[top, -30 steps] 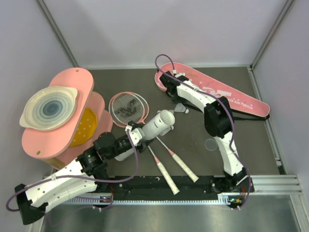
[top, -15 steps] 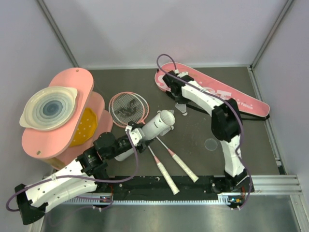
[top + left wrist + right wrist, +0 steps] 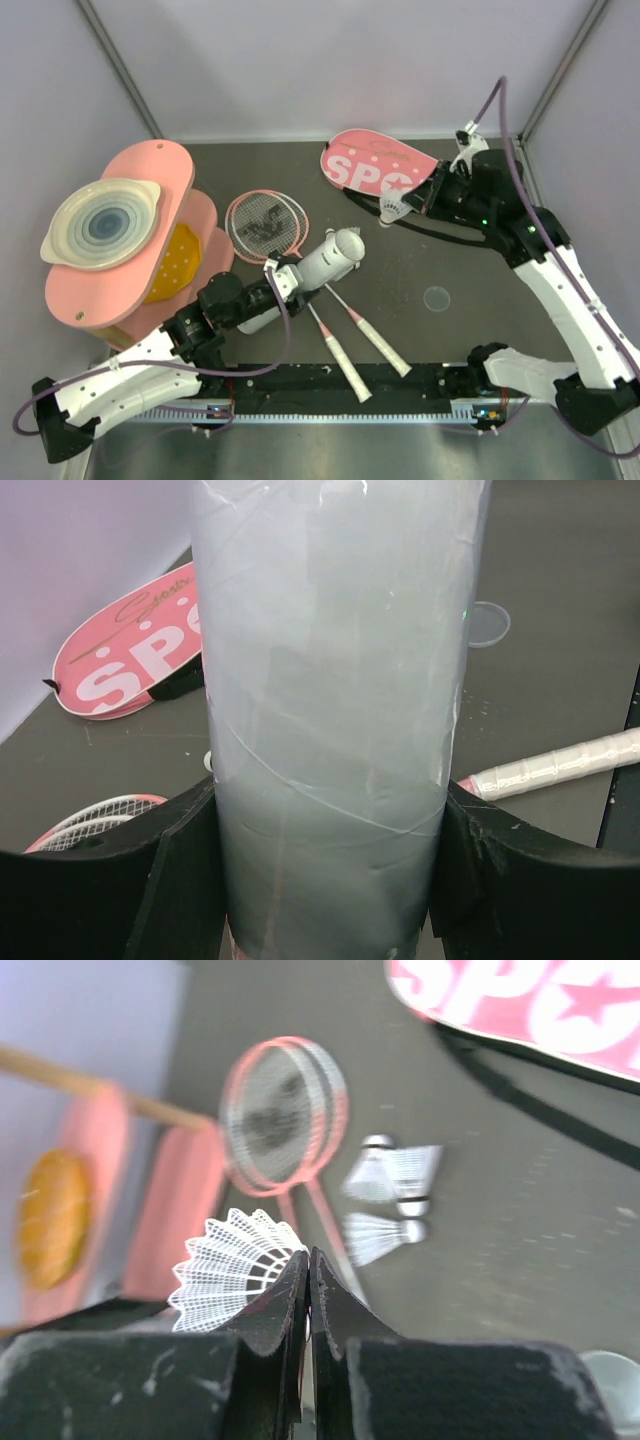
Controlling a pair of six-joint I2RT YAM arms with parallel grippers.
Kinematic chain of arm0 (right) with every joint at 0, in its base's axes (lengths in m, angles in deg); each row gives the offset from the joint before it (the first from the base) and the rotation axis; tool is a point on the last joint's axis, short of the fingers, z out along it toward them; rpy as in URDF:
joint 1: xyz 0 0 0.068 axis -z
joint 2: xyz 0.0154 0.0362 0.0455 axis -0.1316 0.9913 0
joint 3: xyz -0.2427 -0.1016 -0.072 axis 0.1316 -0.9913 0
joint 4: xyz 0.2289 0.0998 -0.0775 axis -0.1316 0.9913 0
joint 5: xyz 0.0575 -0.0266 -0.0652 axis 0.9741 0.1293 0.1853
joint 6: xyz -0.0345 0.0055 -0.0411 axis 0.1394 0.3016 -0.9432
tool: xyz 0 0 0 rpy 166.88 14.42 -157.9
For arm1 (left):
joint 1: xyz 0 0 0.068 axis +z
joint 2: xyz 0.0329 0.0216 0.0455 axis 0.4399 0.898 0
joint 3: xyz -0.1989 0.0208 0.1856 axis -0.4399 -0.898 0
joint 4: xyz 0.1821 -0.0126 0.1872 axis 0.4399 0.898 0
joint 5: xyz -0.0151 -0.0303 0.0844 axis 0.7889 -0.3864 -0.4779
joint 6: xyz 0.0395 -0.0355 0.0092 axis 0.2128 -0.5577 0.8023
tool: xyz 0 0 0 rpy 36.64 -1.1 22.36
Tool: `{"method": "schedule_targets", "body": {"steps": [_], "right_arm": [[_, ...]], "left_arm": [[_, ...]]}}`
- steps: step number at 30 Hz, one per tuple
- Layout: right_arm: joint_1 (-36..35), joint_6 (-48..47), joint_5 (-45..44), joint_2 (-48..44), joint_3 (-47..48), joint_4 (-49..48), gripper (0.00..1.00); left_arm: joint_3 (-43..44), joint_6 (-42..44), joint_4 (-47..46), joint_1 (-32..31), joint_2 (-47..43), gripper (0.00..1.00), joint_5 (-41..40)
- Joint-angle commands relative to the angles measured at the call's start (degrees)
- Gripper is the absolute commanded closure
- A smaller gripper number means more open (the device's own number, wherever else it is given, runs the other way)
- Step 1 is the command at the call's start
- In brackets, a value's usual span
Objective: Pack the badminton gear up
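My left gripper (image 3: 288,280) is shut on the long white tube (image 3: 318,265), holding it tilted above the rackets; the tube (image 3: 330,710) fills the left wrist view between the jaws. My right gripper (image 3: 408,207) is shut on a white shuttlecock (image 3: 393,210), held in the air in front of the pink SPORT bag (image 3: 378,165). In the right wrist view the jaws pinch the shuttlecock's (image 3: 225,1268) skirt. Three more shuttlecocks (image 3: 393,1175) lie on the table below. Two pink-framed rackets (image 3: 265,220) lie crossed, with their white handles (image 3: 383,344) toward the front.
Pink rounded boards with a white ringed dish (image 3: 100,225) stand at the left. A small clear round lid (image 3: 436,298) lies right of the racket handles. The bag's black strap (image 3: 455,228) trails to the right. Walls close in the table at the back and sides.
My right arm has swung up and to the right off the bag, carrying a shuttlecock, so the bag's wide end shows. My left gripper and the tube have not moved.
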Motion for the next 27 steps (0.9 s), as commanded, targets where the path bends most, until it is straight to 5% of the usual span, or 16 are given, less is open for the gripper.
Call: {"method": "schedule_targets", "body": {"steps": [1,14,25,27], "right_arm": [[-0.28,5.06,18.92,-5.04,-1.18,-7.7,1.0],[-2.56,15.17,29.14,-13.75,-7.86,-21.41,1.0],[-9.59,11.58,22.12,-11.73,-11.29,-23.1,1.0],[-10.03,10.17,21.76,-11.12,-11.29,-22.39,0.91]], "left_arm": [[0.47,-0.02,-4.63,0.18,0.69,0.88,1.11],[0.29,0.07,-4.81,0.1,1.4,0.88,1.02],[0.21,0.24,-4.81,0.18,1.05,0.88,0.67],[0.29,0.24,-4.72,0.1,0.96,0.88,0.85]]}}
